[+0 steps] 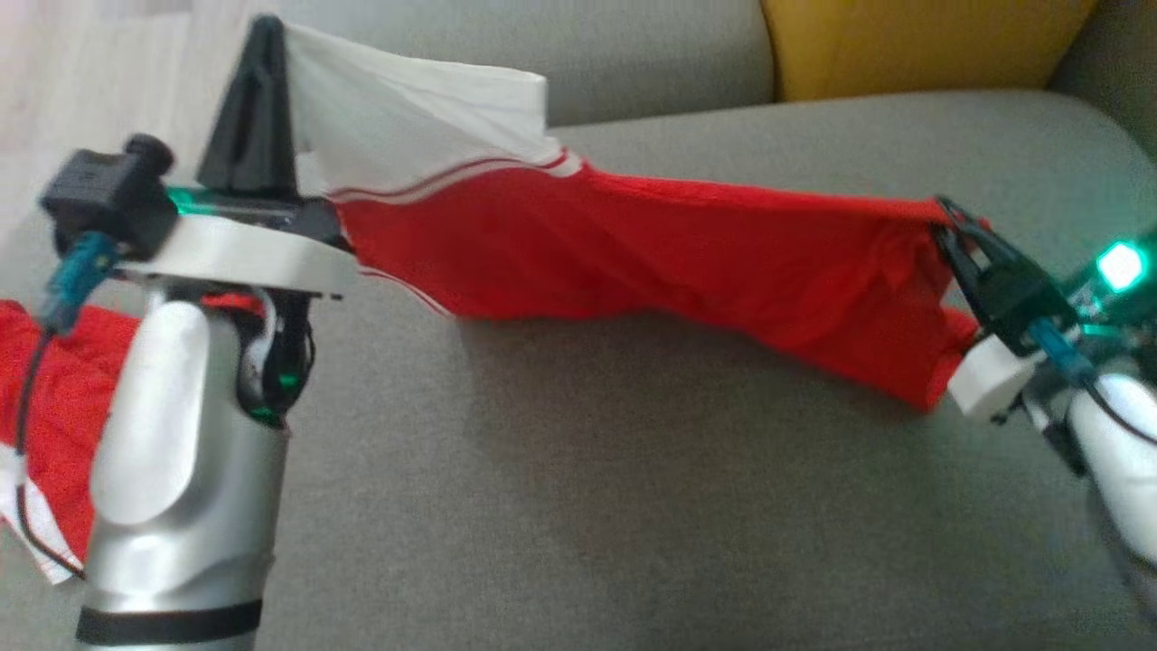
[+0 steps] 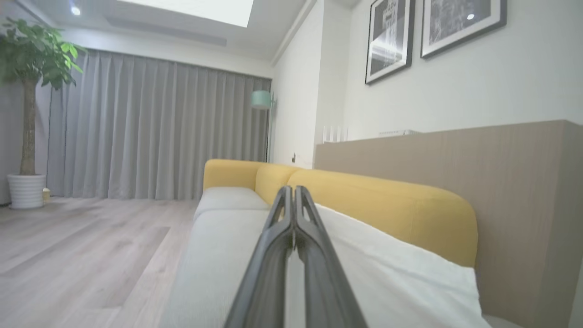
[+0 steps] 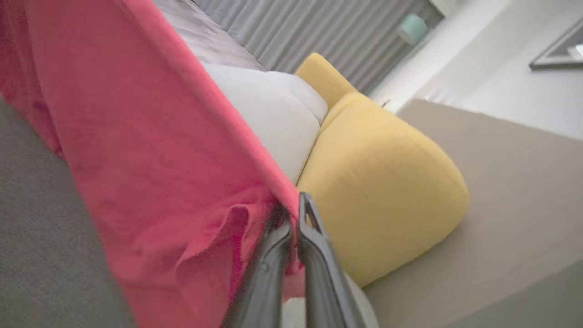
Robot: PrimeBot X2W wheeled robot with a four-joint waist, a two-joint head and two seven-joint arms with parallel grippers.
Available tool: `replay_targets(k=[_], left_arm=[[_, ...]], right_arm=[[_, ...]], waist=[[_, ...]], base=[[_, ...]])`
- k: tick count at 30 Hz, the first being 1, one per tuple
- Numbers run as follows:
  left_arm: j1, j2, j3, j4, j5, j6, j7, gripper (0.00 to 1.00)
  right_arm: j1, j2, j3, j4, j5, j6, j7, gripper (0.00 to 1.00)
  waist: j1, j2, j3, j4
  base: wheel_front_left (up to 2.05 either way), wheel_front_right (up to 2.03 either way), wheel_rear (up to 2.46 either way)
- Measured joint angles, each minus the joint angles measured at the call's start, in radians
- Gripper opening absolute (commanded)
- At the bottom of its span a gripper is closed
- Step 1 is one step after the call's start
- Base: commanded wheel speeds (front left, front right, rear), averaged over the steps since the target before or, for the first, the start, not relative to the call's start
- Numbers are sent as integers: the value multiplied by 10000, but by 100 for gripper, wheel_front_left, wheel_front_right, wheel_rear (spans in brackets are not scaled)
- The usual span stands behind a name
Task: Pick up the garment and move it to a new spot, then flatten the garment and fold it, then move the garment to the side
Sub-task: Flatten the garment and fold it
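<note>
Yellow cushion (image 1: 913,45) behind stretched garment (image 1: 633,244)

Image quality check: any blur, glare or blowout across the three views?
Head view: soft overall, green light by the right claw blooms. Left wrist view: sharpest, though the ceiling panel is blown out. Right wrist view: garment smeared by blur, its weave lost.
</note>
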Motion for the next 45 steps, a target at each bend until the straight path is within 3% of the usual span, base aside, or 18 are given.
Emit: replay_targets(k=[4, 10, 18, 22, 26, 31, 37, 45], left_arm=[[-5, 6, 278, -677, 56, 46, -73, 0], [-6, 104, 548, -1246, 142, 270, -73, 0], [625, 372, 748, -2399, 98, 445, 508, 0], [1244, 708, 834, -3210, 38, 531, 1053, 0], [1307, 936, 993, -3708, 35, 577, 1572, 0], [705, 1139, 918, -3294, -144, 403, 2150, 0], [-1744, 1206, 679, -1536, -307, -12, 2418, 0], [-6606, 1292, 796, 1868, -42, -88, 995, 0]], right_arm=[[-1552, -1174, 1862, 219, 527, 0, -94, 0], [-3780, -2303, 4355, 144, 1781, 0, -86, 0], [-5170, -4592, 8113, -1668, 4723, 0, 1081, 0], [-5779, -5808, 8828, -2901, 5827, 0, 1883, 0], [-6421, -6462, 8985, -3747, 6412, 0, 2391, 0], [-7324, -6567, 9380, -3902, 6606, 0, 2708, 0], [-9151, -6234, 10004, -2986, 6506, 0, 2686, 0], [-12338, -4174, 10044, 679, 5672, 0, 972, 0]], waist=[[0, 0, -382, 89], [0, 0, -885, 129], [0, 0, -1391, 210], [0, 0, -1394, 251], [0, 0, -1194, 250], [0, 0, -756, 227], [0, 0, 230, 167], [3, 0, 2286, 70]], base=[[0, 0, 0], [0, 0, 0], [0, 0, 0], [0, 0, 0], [0, 0, 0], [0, 0, 0], [0, 0, 0], [0, 0, 0]])
